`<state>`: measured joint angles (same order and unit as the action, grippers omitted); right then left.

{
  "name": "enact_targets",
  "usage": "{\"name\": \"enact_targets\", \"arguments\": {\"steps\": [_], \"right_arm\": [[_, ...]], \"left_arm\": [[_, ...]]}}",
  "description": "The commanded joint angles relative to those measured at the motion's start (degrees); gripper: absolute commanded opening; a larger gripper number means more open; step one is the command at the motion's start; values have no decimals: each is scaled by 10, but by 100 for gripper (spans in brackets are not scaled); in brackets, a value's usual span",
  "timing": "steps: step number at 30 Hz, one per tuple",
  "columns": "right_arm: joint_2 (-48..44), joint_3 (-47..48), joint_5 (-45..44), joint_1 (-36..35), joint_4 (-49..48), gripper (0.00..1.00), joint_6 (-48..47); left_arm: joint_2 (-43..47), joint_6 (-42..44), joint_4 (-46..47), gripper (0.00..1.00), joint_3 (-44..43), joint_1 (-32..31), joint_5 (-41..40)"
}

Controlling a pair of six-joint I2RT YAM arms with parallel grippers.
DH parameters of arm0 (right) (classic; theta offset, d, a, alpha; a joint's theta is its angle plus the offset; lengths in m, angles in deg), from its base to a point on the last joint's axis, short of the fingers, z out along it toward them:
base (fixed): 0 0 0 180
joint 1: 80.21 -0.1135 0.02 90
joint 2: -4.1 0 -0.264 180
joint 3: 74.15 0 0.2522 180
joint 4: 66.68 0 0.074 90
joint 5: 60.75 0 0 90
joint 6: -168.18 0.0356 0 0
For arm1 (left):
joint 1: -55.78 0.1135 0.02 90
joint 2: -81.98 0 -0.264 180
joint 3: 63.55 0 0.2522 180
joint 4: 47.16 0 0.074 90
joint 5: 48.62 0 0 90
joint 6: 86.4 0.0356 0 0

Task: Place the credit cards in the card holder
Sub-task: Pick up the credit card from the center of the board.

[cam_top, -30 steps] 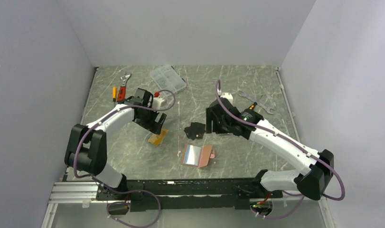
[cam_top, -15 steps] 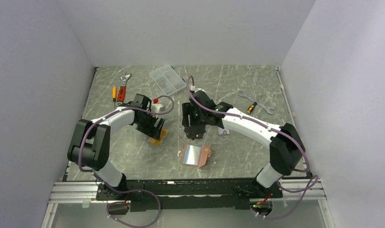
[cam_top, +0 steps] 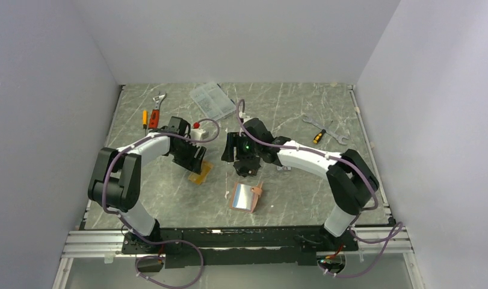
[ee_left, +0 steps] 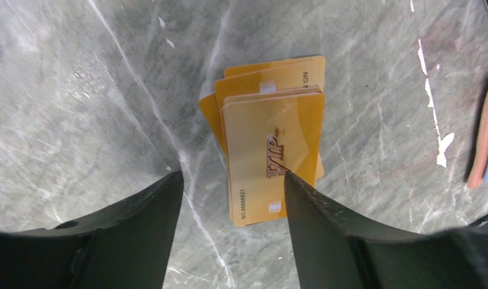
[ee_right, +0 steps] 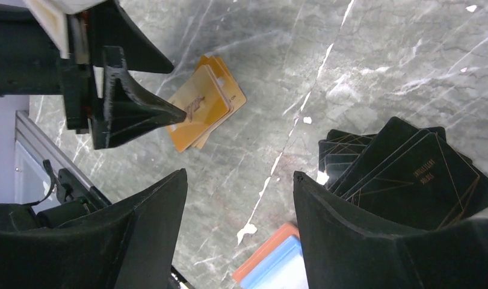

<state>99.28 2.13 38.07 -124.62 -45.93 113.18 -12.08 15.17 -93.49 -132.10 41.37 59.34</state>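
top view: the credit cards lie as a gold stack on the desk at the left arm's tip. the card holder lies open nearby, toward the bases. finger gaps are too small to read here.

left wrist: the left fingers stand wide and hold nothing, one tip beside the stack, the other over the top card. the cards look thin, stiff and slick, lying flat, so i'd pinch an edge. their count is unclear.

right wrist: the right fingers gape, empty, near a black fanned pile. the holder is cut off at the bottom.
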Motion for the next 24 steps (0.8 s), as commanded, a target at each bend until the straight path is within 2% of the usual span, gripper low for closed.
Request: {"name": "enact_targets", "arguments": {"steps": [1, 7, 11, 15, 24], "right_arm": [[33, -11, 65, 9, -98, 68, 20], [87, -5, 107, 10, -137, 75, 29], [115, 6, 120, 8, -154, 80, 31], [134, 13, 129, 8, -164, 80, 31], [157, 17, 145, 3, -190, 80, 36]], "left_arm": [[-26, 20, 12, 65, -24, 1, -5], [-46, 23, 4, 45, -41, 2, 2], [-61, 22, -10, 22, -62, 9, 24], [-73, 21, -26, 6, -81, 21, 53], [-65, 1, -10, 5, -76, 55, 126]]}}
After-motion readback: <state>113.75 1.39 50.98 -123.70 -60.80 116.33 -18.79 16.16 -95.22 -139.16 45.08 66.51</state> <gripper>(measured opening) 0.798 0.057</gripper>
